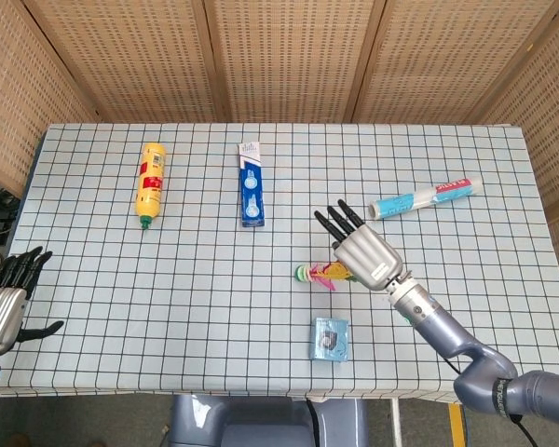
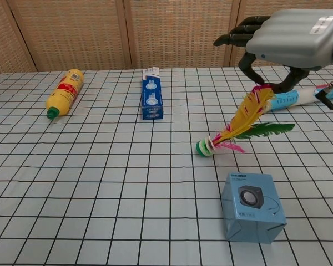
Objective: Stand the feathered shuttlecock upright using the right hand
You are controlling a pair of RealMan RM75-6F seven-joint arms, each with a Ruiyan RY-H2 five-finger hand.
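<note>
The right hand (image 2: 291, 39) pinches the tip of a yellow feather of the multicoloured feathered shuttlecock (image 2: 233, 132), which is tilted with its green base touching the checked worktop (image 2: 100, 183), toward the front right. The step is tipping it up; next, the hand must bring the feathers above the base.

Feathered shuttlecock (image 2: 233, 130) — yellow, green and pink feathers, green-and-white base — centre-right of the chest view, tilted: base on the table, yellow feather tip raised upper right.
</note>
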